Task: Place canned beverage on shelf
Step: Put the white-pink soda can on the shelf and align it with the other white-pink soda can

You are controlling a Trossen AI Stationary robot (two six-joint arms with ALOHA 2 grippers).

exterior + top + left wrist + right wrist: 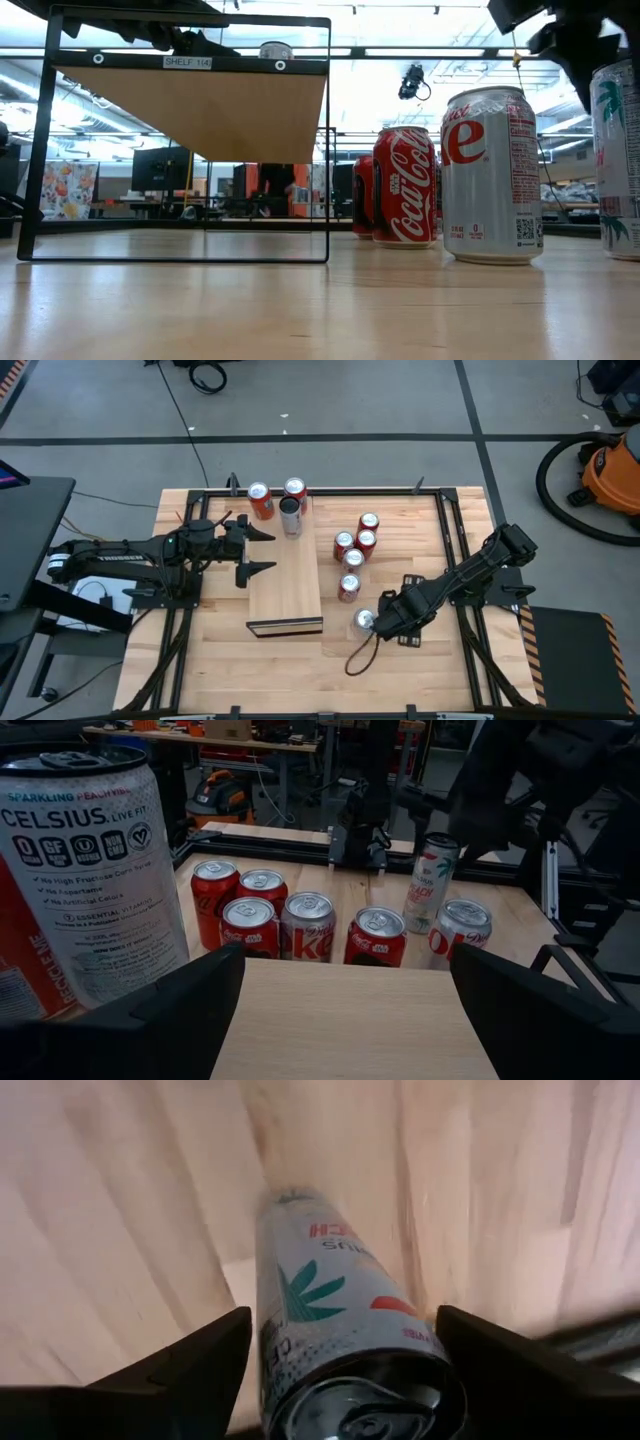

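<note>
The shelf (285, 585) is a long pale wood board on a black frame. It also shows in the low view (200, 110) and the left wrist view (350, 1020). My right gripper (378, 622) is closing on a tall white can with a green leaf print (330, 1280), near the table's front right of the shelf. The can also shows in the left wrist view (430, 880) and the low view (622, 150). My left gripper (265, 552) is open and empty, level over the shelf's far left part (345, 1020). My right gripper has the white can's side near its top (272, 1355) between its two fingers (190, 1370), one on each side. The fingers come slanting down from the table's right. The can leans a little. Its bottom (620, 252) is on the tabletop.
Several red and silver cola cans (355, 550) stand in a cluster right of the shelf. A Celsius can (90, 870) and two red cans (278, 497) stand at the shelf's far end, close to my left gripper. A black frame (440, 500) edges the slatted tabletop.
</note>
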